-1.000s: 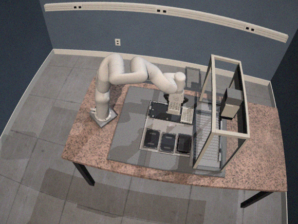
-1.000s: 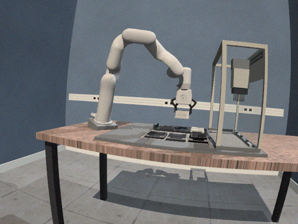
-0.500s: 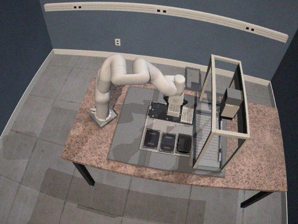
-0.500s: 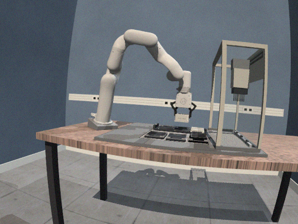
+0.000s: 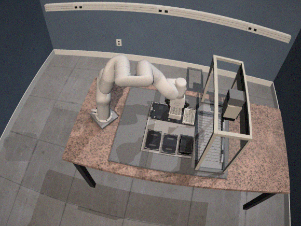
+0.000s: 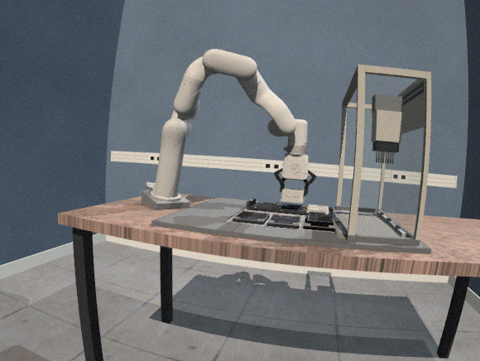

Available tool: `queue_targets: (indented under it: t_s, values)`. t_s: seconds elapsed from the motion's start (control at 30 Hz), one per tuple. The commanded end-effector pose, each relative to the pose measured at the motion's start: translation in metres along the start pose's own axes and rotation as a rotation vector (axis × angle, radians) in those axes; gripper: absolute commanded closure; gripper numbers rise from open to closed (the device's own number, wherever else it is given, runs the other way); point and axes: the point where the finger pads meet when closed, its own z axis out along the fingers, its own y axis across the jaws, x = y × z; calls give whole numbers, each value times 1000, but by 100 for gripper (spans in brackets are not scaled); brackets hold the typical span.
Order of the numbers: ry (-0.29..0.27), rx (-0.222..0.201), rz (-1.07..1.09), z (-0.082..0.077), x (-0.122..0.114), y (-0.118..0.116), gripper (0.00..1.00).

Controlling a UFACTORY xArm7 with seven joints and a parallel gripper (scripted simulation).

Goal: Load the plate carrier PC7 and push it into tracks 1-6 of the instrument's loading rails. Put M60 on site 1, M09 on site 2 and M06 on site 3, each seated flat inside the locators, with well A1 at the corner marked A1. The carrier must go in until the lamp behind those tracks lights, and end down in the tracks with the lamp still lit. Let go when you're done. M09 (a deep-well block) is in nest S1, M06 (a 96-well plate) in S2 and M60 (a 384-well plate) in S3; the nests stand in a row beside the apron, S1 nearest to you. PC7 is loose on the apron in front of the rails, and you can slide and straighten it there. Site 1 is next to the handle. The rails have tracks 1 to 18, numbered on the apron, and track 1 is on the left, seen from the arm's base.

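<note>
The gripper is clamped at nearly its widest spread on a pale, tall block, which is judged to be the deep-well block M09. It hangs low over the middle of the carrier PC7. The dark carrier lies toward the back edge of the counter, about midway along it. Whether the block already touches the carrier cannot be told.

A white plate, probably M06, sits on the carrier's end nearest the rails. A dark plate, likely M60, waits in the nest closest to the instrument, toward the counter's front edge.

The main risk is a poor seat. If the block comes down slightly off the middle site, one edge may ride up on a locator and leave it tilted. It may also nudge M06, which is just beside it. The carrier is loose, so a skewed push downward could shift or turn it.

The A1 corner is too small to check, and a reversed block would pass unnoticed. Opening the gripper before the block rests flat would drop it.
</note>
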Motion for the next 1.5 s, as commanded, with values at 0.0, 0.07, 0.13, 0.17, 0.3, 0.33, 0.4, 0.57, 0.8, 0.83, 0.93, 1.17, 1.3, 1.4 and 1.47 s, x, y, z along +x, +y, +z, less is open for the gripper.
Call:
queue_targets:
  t_s: [0.0, 0.07, 0.13, 0.17, 0.3, 0.33, 0.4, 0.57, 0.8, 0.83, 0.93, 1.17, 1.3, 1.4, 1.47]
  values:
    - [2, -4, 0, 5, 1, 1, 100]
    - [2, -4, 0, 8, 1, 1, 100]
    - [2, -4, 0, 8, 1, 1, 100]
    - [2, -4, 0, 10, 1, 1, 100]
    - [2, -4, 0, 16, 1, 1, 100]
    - [2, -4, 0, 18, 1, 1, 100]
    - [2, -4, 0, 19, 1, 1, 100]
    - [2, -4, 0, 19, 1, 1, 100]
    - [2, -4, 0, 19, 1, 1, 100]
    - [2, -4, 0, 19, 1, 2, 100]
    - [2, -4, 0, 19, 1, 1, 100]
    - [2, -4, 0, 22, 1, 1, 100]
    - [2, -4, 0, 23, 1, 1, 100]
    - [2, -4, 0, 25, 1, 1, 100]
    - [2, -4, 0, 27, 1, 1, 100]
